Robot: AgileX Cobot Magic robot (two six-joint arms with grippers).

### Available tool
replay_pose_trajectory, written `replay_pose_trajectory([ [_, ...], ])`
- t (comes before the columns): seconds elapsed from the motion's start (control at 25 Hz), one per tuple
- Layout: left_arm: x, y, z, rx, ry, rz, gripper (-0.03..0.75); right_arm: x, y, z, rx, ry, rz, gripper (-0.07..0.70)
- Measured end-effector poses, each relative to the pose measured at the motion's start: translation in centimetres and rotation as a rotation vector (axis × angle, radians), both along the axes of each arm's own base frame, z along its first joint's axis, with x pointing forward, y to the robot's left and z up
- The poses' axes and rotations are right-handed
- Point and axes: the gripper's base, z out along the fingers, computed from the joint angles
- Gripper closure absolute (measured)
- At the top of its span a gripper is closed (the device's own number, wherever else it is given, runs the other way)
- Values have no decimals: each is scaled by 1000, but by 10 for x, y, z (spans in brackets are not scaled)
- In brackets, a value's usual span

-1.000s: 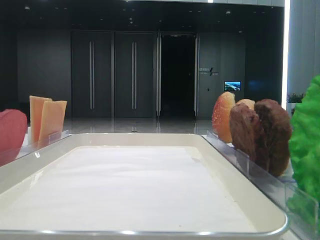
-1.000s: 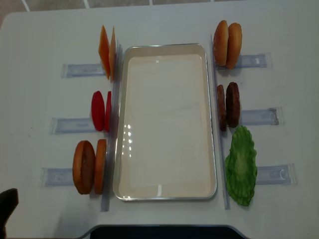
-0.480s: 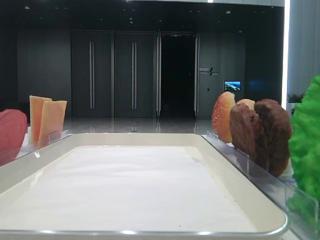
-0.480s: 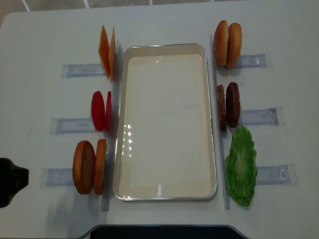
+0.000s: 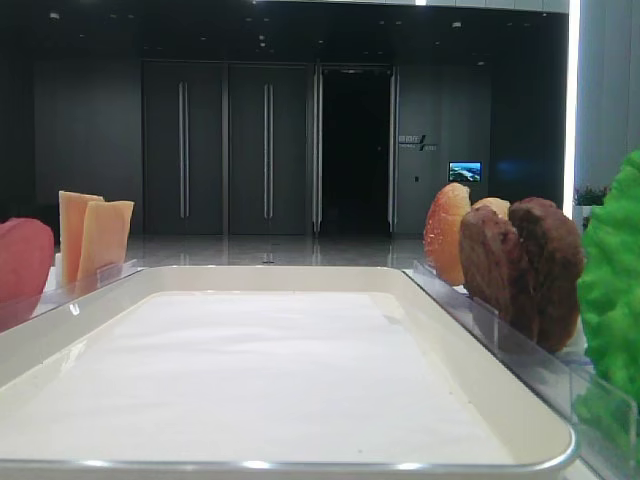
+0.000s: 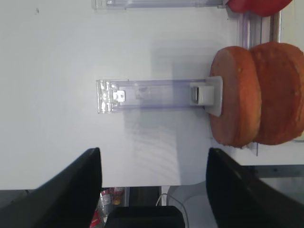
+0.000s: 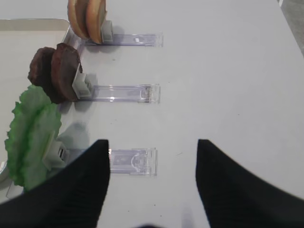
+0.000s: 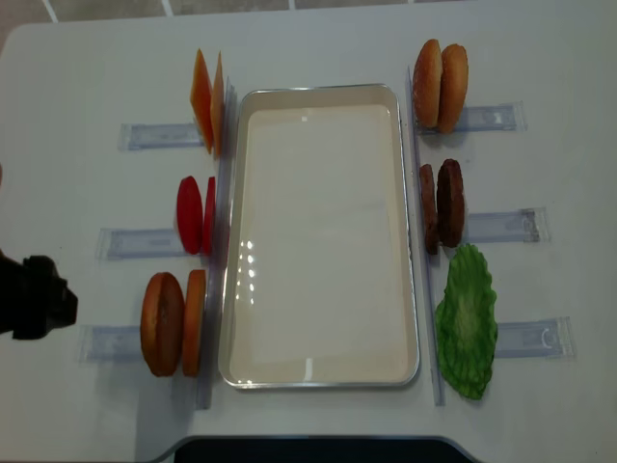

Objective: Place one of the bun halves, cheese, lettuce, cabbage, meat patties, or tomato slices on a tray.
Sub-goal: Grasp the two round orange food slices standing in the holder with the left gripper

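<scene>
Left gripper point(image 6: 153, 164), jaws spread and empty, hovers just outside the bun halves point(image 8: 174, 323) standing upright in their clear rack point(image 6: 156, 95) beside the empty tray point(image 8: 321, 381). A skewed approach might topple both discs. Right gripper point(image 7: 152, 164), likewise spread, idles near the lettuce point(image 7: 31, 135).

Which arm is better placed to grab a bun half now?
Left, probably: its end effector is open, aimed at the bun halves beside the tray. The right faces an empty rack end.
</scene>
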Motion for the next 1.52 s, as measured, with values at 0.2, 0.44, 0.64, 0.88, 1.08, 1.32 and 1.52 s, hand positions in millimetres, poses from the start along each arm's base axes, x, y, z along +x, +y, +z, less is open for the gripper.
replay_pose_trajectory([
  [0.2, 26, 0, 5, 0, 19, 0, 197, 0, 0, 0, 0, 0, 0, 216],
  [0.44, 43, 0, -1, 0, 71, 0, 197, 0, 0, 0, 0, 0, 0, 216],
  [0.64, 47, 0, -4, 3, 91, -1, 197, 0, 0, 0, 0, 0, 0, 216],
  [0.88, 45, 1, -4, 6, 110, 14, 197, 0, 0, 0, 0, 0, 0, 216],
  [1.08, 43, 0, -5, 10, 137, 12, 197, 0, 0, 0, 0, 0, 0, 216],
  [1.32, 42, -19, -5, 7, 136, -20, 197, 0, 0, 0, 0, 0, 0, 216],
  [1.52, 40, -38, -4, 7, 114, -17, 197, 0, 0, 0, 0, 0, 0, 216],
])
